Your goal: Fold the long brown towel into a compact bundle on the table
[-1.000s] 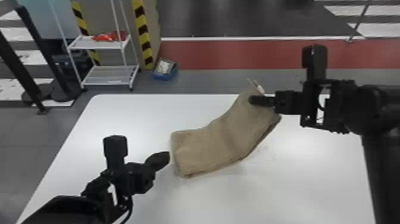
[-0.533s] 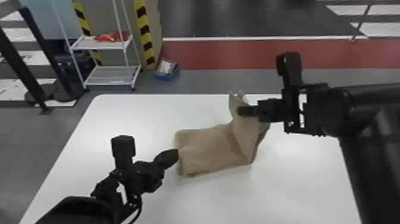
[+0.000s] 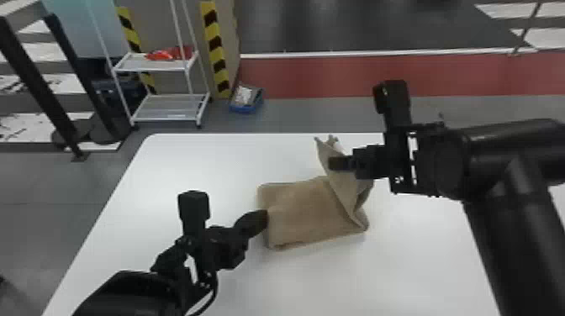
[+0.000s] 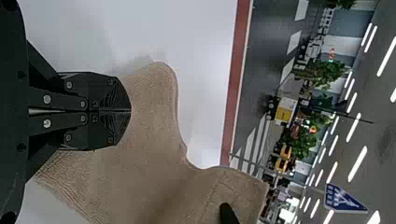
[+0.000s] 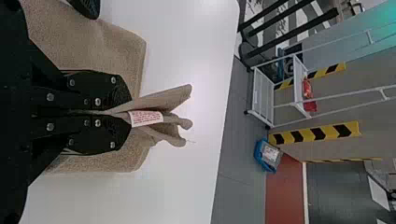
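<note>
We have brown towel (image 3: 304, 212) on table (image 3: 189, 168), one end raised and clamped in right claw (image 3: 335, 163), likely to fold it over the flat part, left claw (image 3: 265, 217) together at opposite edge, probably to steady it.

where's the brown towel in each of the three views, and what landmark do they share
Head view: brown towel on the table, partly raised in the right tool.
Left wrist view: brown towel beneath and beyond the left tool.
Right wrist view: brown towel pinched in the right tool, rest beneath.
Shared landmark: red floor strip.
</note>
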`<state>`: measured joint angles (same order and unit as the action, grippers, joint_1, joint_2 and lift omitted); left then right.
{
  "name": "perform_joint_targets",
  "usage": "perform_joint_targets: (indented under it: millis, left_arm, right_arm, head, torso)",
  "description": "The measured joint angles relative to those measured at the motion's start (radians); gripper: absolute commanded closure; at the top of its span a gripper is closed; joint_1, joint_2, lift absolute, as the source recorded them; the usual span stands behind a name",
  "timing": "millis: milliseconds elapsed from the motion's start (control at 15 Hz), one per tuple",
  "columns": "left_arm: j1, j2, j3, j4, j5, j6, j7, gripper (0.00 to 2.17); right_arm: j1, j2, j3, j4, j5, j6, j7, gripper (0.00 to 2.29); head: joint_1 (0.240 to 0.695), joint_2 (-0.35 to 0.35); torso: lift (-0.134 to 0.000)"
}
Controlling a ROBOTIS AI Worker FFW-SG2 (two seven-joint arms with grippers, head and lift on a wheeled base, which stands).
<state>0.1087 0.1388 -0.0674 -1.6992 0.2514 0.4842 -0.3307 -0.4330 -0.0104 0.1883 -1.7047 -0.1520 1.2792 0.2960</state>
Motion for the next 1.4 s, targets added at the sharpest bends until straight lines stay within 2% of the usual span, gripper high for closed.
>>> perform_joint_targets:
  millis: [200,533,1000,1400]
  left_arm:
    - [-0.025,-0.002,-0.01,0.063,0.0,0.003,-0.017,1.9]
    - [-0.017,-0.003,-0.035,0.059,0.003,0.003,-0.02,1.9]
    - [-0.029,-0.01,-0.067,0.079,0.0,-0.003,-0.011,1.9]
    - [-0.023,-0.01,-0.069,0.078,0.0,-0.003,-0.01,1.9]
  right_arm:
    - [-0.015,0.01,0.033,0.065,0.015,-0.061,-0.019,1.33]
    - [-0.035,0.01,0.1,0.153,0.03,-0.147,-0.051,1.33]
    - [0.003,0.01,0.21,0.15,0.026,-0.13,-0.08,1.33]
    - [0.005,0.01,0.254,0.157,0.039,-0.161,-0.111,1.32]
  head:
    - [0.695,0.094]
    - [0.695,0.093]
    - [0.695,0.113]
    - [0.695,0.123]
  torso:
    - [-0.109]
    - [-0.109]
    - [-0.109]
    - [-0.109]
